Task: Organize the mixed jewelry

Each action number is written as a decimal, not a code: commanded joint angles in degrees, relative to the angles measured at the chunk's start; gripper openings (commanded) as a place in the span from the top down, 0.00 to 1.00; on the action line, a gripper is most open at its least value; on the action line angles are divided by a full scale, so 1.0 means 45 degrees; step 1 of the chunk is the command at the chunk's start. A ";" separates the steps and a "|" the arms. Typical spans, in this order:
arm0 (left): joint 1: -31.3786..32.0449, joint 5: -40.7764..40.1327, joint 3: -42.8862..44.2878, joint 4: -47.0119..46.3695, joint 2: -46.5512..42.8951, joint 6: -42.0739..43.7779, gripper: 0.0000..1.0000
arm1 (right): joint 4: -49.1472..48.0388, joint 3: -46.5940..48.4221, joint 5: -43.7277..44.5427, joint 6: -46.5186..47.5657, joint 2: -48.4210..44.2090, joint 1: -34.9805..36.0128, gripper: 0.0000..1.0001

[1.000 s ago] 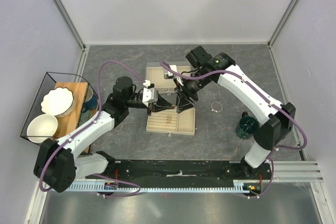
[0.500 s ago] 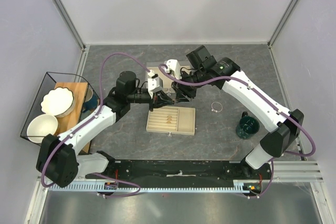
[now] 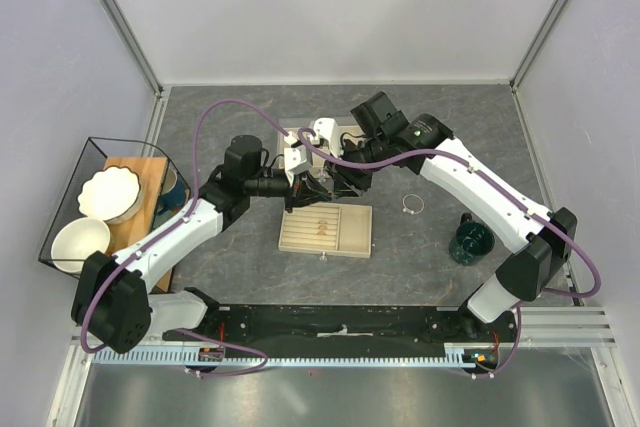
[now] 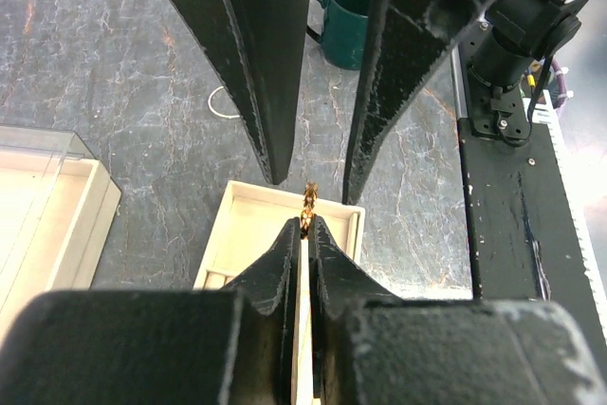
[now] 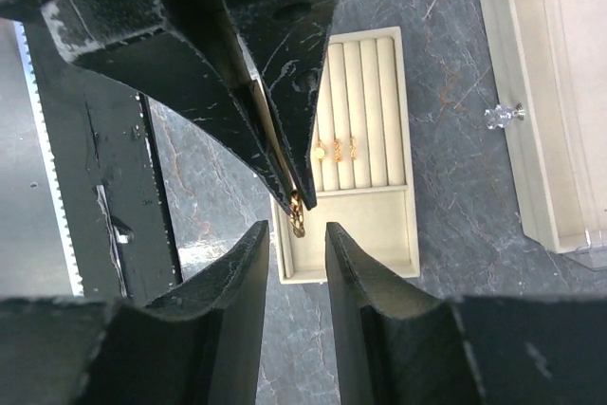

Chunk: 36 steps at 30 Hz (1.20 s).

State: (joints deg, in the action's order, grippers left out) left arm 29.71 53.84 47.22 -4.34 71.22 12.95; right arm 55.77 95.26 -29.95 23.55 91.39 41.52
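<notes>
My left gripper (image 4: 303, 223) is shut on a short gold chain piece (image 4: 306, 204) that sticks out past its tips. It hangs above the beige slotted tray (image 3: 350, 237). My right gripper (image 5: 296, 230) is open and faces it tip to tip, with the chain (image 5: 297, 216) dangling in the gap between its fingers (image 5: 237, 310), nearer the left one. Three small gold rings (image 5: 336, 149) sit in the tray's slots. A thin silver hoop (image 3: 410, 205) lies on the table right of the tray.
A second beige box part with a clear lid (image 3: 308, 143) lies behind the tray. A dark green glass vessel (image 3: 470, 243) stands at the right. A wire rack with white bowls (image 3: 95, 209) and a wooden board stands at the left edge.
Both grippers have moved a little way, staying at about the same height. The right gripper's jaws have narrowed around the chain tip. The left stays shut on the chain.
</notes>
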 commanded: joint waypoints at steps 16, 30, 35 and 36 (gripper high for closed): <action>0.0018 -0.0032 0.0346 -0.0364 -0.0280 -0.0495 0.99 | -0.0479 -0.0115 -0.0218 -0.0155 -0.0232 0.0129 0.67; 0.0018 0.0085 0.0209 -0.0735 -0.0300 -0.0768 0.98 | -0.0479 -0.0018 -0.0335 -0.0175 -0.0017 0.0168 0.78; 0.0018 0.0086 0.0093 -0.0832 -0.0339 -0.0807 0.99 | -0.0498 0.0002 -0.0375 -0.0214 0.0022 0.0168 0.88; 0.0018 0.0124 0.0073 -0.0871 -0.0339 -0.0827 0.98 | -0.0518 0.0002 -0.0375 -0.0233 0.0022 0.0188 0.92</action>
State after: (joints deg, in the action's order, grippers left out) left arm 29.71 53.47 47.31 -4.93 71.20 10.98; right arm 54.81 94.45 -30.11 23.31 91.57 41.89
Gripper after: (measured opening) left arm 0.080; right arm 0.142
